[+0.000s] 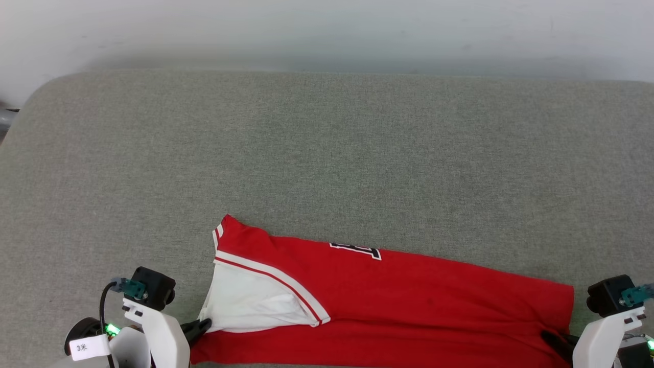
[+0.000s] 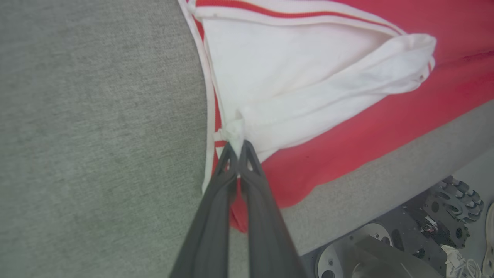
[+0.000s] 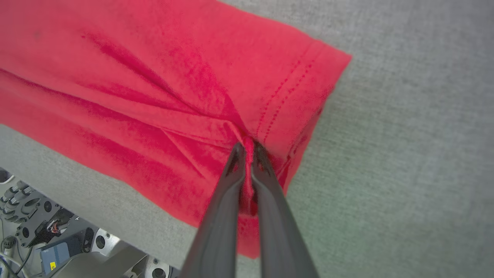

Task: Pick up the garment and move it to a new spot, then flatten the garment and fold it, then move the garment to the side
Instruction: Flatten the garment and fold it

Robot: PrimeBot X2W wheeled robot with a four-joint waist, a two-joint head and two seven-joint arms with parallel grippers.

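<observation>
Red shirt (image 1: 409,296) in a long strip at the grey bench's (image 1: 327,153) near edge, left fingers (image 2: 210,224) clamped on its white sleeve (image 2: 293,69), right fingers (image 3: 216,224) clamped on its hem (image 3: 285,88); best raised together, cloth taut, for a clean fold.

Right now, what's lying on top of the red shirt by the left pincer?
A white sleeve lies folded over the red garment; the left pincer is shut on its edge. Whatever red cloth lies beneath the sleeve is covered.

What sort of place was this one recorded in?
Likely an indoor robot test space: a grey fabric-covered table against a bare white wall, with a red garment laid out on it.
</observation>
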